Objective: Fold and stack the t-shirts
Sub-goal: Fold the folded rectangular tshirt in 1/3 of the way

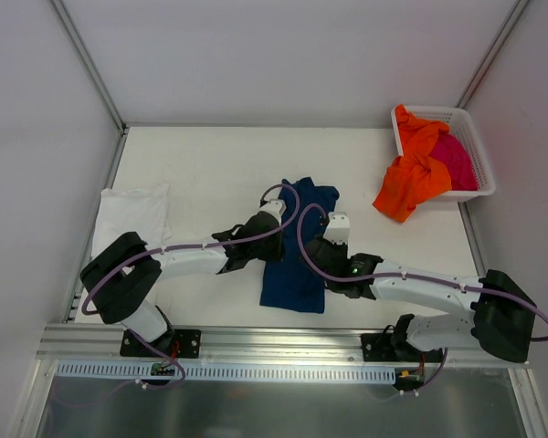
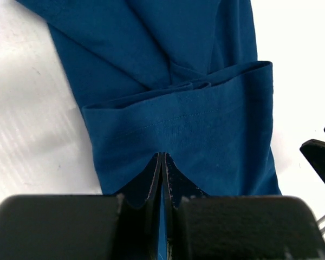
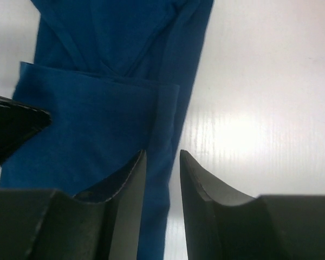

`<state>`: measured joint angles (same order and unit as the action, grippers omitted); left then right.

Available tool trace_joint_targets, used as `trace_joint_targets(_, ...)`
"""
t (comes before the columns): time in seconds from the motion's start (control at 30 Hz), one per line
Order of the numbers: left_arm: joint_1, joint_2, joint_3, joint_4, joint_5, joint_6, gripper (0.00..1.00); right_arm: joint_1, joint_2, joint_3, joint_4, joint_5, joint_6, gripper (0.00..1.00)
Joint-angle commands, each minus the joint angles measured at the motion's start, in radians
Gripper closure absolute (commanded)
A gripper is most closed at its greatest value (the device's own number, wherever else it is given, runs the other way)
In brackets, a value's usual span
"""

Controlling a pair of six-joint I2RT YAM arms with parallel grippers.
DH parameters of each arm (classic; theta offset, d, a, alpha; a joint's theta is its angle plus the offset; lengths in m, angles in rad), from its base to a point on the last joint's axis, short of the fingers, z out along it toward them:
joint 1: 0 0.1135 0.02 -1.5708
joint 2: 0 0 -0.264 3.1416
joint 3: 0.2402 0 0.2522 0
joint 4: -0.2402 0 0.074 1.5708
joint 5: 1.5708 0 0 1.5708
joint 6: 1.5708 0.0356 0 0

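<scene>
The navy blue t-shirt [image 1: 294, 260] lies mid-table, folded into a long strip, and no chest print shows. My left gripper [image 1: 272, 213] sits at the strip's left edge. In the left wrist view my left gripper [image 2: 162, 156] is shut, tips down on a folded-over layer of the shirt [image 2: 195, 135], with a sliver of blue between the fingers. My right gripper [image 1: 336, 224] is open, its jaws [image 3: 162, 154] either side of the shirt's right edge [image 3: 168, 119]. The folded white t-shirt [image 1: 132, 219] lies far left. The orange t-shirt [image 1: 413, 178] and the magenta t-shirt [image 1: 457, 160] are in the basket.
The white lattice basket [image 1: 438, 116] stands at the back right corner, and the orange cloth spills over its front rim onto the table. Grey walls and metal rails enclose the table. My left gripper's tip shows at the left edge of the right wrist view [image 3: 16, 122].
</scene>
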<state>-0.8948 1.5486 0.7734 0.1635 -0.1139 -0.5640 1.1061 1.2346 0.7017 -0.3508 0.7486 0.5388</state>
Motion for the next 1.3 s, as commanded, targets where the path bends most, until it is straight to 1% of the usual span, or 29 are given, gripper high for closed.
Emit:
trace_joint_targets(0.0, 0.011, 0.031, 0.023, 0.082, 0.023, 0.024, 1.0, -0.043, 0.012, 0.002, 0.176, -0.095, -0.074, 0.66)
trace_joint_targets(0.17, 0.026, 0.053, 0.04, 0.082, 0.025, 0.032, 1.0, -0.066, 0.06, 0.022, 0.234, -0.152, -0.108, 0.69)
trace_joint_targets(0.27, 0.04, 0.053, 0.041, 0.082, 0.023, 0.035, 1.0, -0.081, 0.092, 0.041, 0.256, -0.175, -0.122, 0.75)
trace_joint_targets(0.3, 0.045, 0.056, 0.043, 0.082, 0.026, 0.036, 1.0, -0.094, 0.106, 0.045, 0.26, -0.183, -0.125, 0.81)
trace_joint_targets(0.4, 0.06, 0.057, 0.044, 0.082, 0.028, 0.036, 1.0, -0.12, 0.166, 0.058, 0.282, -0.224, -0.126, 0.88)
trace_joint_targets(0.47, 0.068, 0.061, 0.043, 0.087, 0.026, 0.038, 1.0, -0.126, 0.212, 0.064, 0.299, -0.241, -0.125, 0.92)
trace_joint_targets(0.5, 0.076, 0.062, 0.043, 0.088, 0.023, 0.038, 1.0, -0.13, 0.226, 0.065, 0.302, -0.244, -0.123, 0.95)
trace_joint_targets(0.67, 0.108, 0.093, 0.055, 0.093, 0.046, 0.041, 1.0, -0.158, 0.315, 0.079, 0.323, -0.279, -0.117, 0.99)
trace_joint_targets(0.77, 0.115, 0.113, 0.056, 0.096, 0.054, 0.038, 1.0, -0.166, 0.347, 0.079, 0.326, -0.287, -0.111, 0.99)
trace_joint_targets(0.87, 0.122, 0.123, 0.056, 0.094, 0.051, 0.039, 1.0, -0.176, 0.339, 0.059, 0.322, -0.287, -0.106, 0.99)
trace_joint_targets(1.27, 0.151, 0.15, 0.052, 0.076, 0.053, 0.026, 1.0, -0.207, 0.27, 0.056, 0.213, -0.235, -0.132, 0.99)
